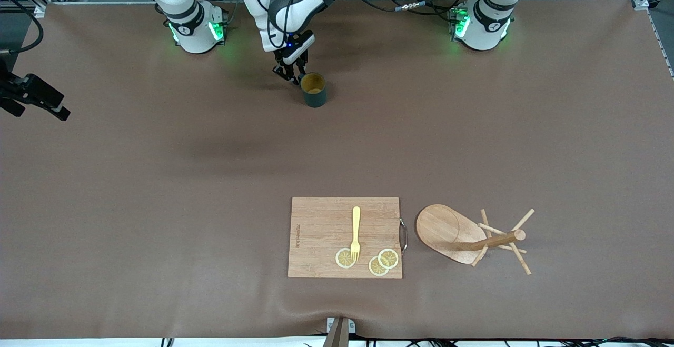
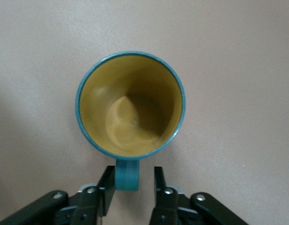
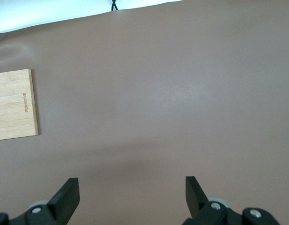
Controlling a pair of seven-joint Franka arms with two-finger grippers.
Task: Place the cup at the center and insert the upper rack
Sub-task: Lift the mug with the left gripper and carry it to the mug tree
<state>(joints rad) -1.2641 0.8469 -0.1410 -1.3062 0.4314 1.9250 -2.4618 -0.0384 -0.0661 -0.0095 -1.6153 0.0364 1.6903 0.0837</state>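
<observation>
The cup [image 1: 314, 90], a glossy teal mug with a tan interior, stands upright on the matte brown tabletop [image 1: 158, 178], far from the front camera. The left end effector [image 2: 133, 190] straddles its loop handle, fingers parted and not gripping. The upper rack [image 1: 468, 236], pale wood with an oval base and thin pegs, stands upright, much nearer the front camera than the cup. The right end effector [image 3: 130, 199] hangs spread wide over bare tabletop

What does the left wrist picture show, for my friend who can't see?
A teal cup with a yellowish inside stands on the brown table, seen from above. The left gripper has its open fingers either side of the cup's handle.
</observation>
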